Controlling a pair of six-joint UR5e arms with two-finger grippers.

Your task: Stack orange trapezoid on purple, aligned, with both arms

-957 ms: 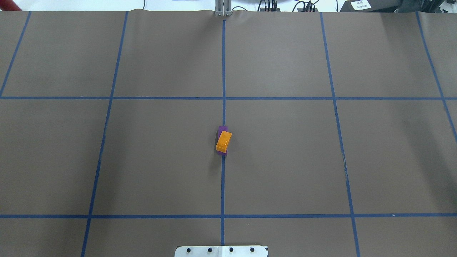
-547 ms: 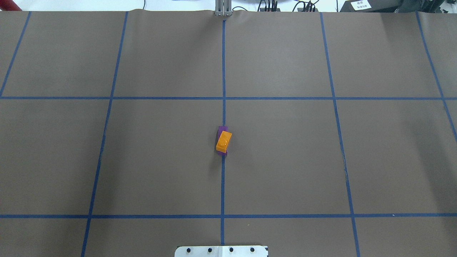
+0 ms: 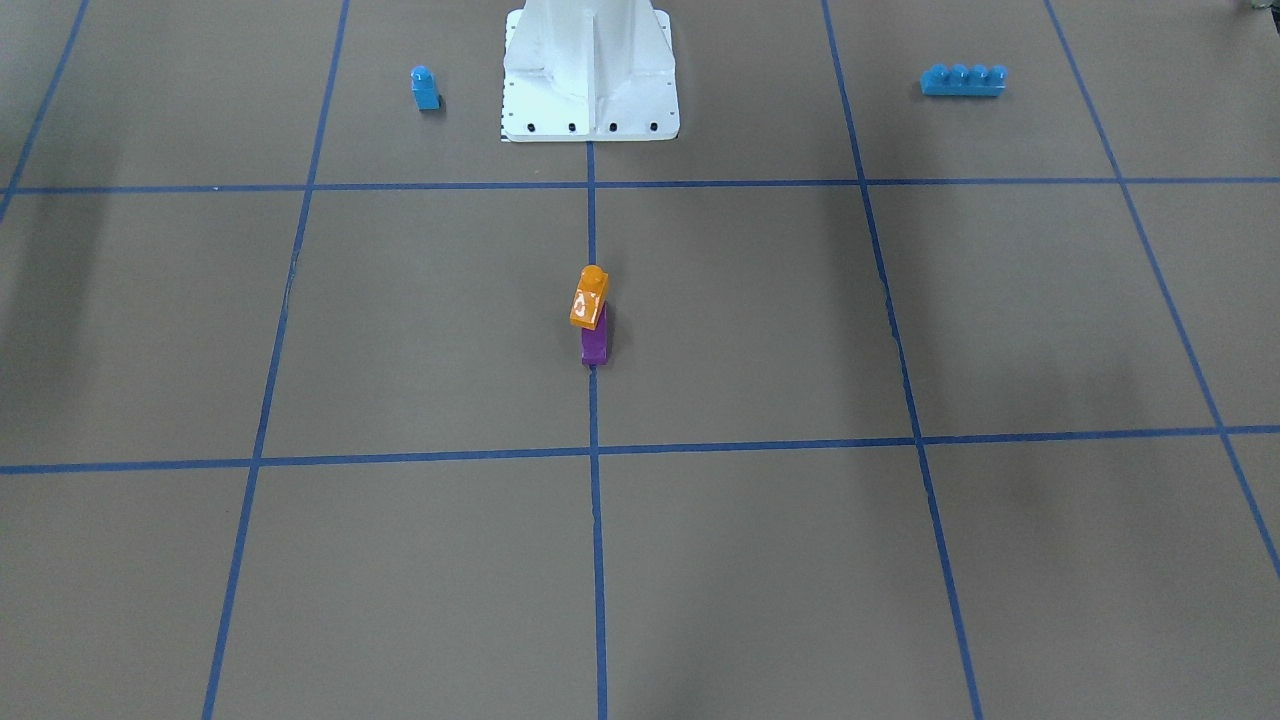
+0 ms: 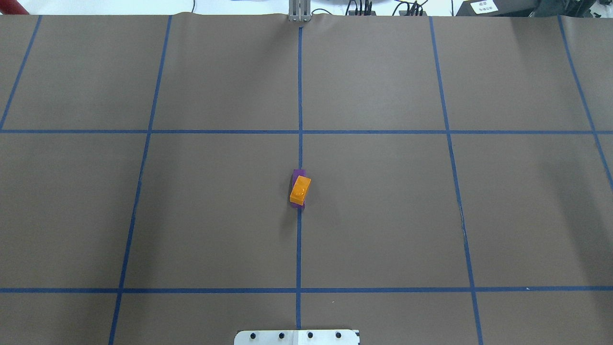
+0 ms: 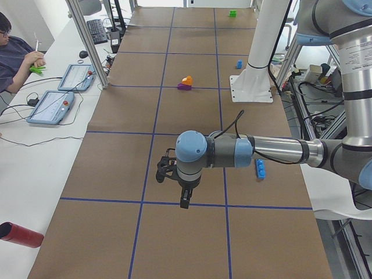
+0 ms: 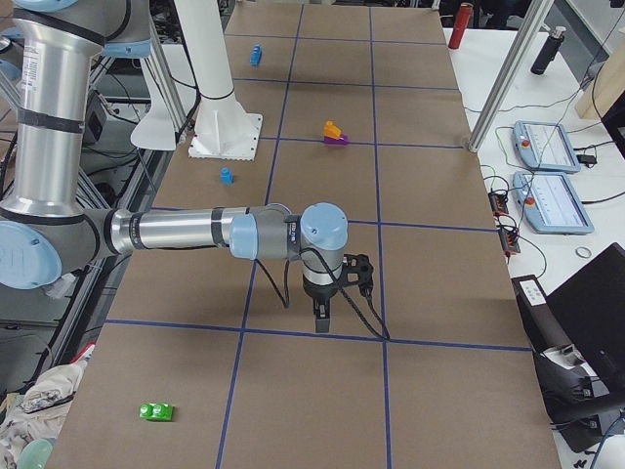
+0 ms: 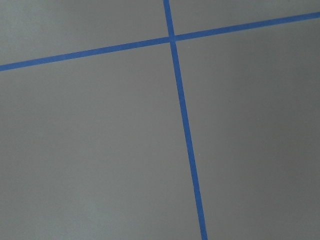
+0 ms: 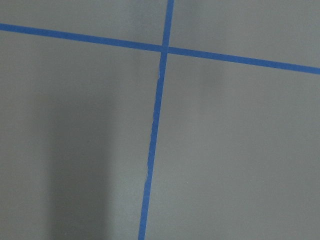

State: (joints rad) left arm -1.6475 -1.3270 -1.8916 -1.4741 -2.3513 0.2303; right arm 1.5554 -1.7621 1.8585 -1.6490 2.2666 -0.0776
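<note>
The orange trapezoid (image 3: 589, 300) sits skewed atop the purple (image 3: 594, 345), mid-table. Well apart, left gripper (image 5: 183, 201) and right gripper (image 6: 322, 320) point down; I cannot tell their opening

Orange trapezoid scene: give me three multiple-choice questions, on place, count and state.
1. Where does the orange trapezoid sit? A on the purple block; B on a red block; C on the floor.
2. How many blue blocks show in the front-facing view? A one; B two; C four.
3. How does orange lie on purple? A squared up; B twisted askew; C tipped over.
Answers: 1 A, purple shows beneath it; 2 B, a single-stud block and a long brick; 3 B, overhead its edges angle off purple's.
</note>
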